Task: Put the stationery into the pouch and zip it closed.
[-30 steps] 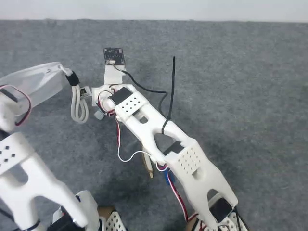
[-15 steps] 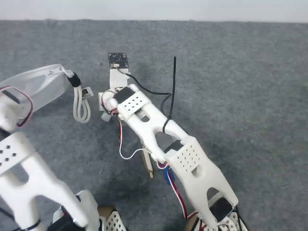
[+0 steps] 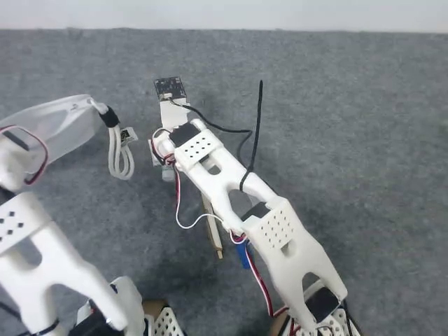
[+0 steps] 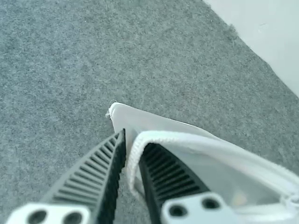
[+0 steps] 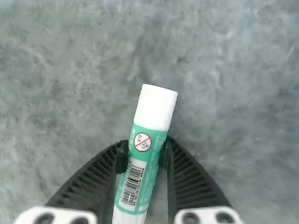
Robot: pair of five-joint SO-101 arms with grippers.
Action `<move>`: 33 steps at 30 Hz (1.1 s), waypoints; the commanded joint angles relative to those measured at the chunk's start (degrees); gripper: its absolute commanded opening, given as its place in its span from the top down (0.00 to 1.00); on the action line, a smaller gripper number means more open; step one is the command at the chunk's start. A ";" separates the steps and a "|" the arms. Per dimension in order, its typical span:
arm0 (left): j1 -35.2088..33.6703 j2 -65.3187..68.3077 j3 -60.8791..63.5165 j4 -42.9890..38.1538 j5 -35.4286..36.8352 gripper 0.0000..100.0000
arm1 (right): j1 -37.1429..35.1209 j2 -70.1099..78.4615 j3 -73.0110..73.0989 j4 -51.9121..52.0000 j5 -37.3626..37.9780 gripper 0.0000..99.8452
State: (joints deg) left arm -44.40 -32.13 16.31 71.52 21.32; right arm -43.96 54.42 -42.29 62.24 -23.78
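Drifting slightly away from pouch (image 3: 52, 126): right hand (image 5: 142, 145) clamped on glue stick (image 5: 145, 158). Left hand (image 4: 130, 140) pinching pouch rim, unmoved. Insertion pending; needs re-approach.

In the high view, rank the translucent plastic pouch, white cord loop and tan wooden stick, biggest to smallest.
Largest: translucent plastic pouch.
Then white cord loop and tan wooden stick, near alike; an arm hides part of the stick.

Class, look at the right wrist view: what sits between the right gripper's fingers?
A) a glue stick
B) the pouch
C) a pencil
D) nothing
A: the right gripper is shut on a glue stick, its white cap pointing out past the fingertips.
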 commanded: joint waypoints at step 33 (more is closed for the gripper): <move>21.54 -10.11 -1.45 1.67 0.62 0.99 | 9.19 -33.71 3.52 40.66 4.22 0.99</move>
State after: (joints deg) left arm -24.62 -39.16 16.31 73.19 21.32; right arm -37.36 28.13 -40.88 100.40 -20.26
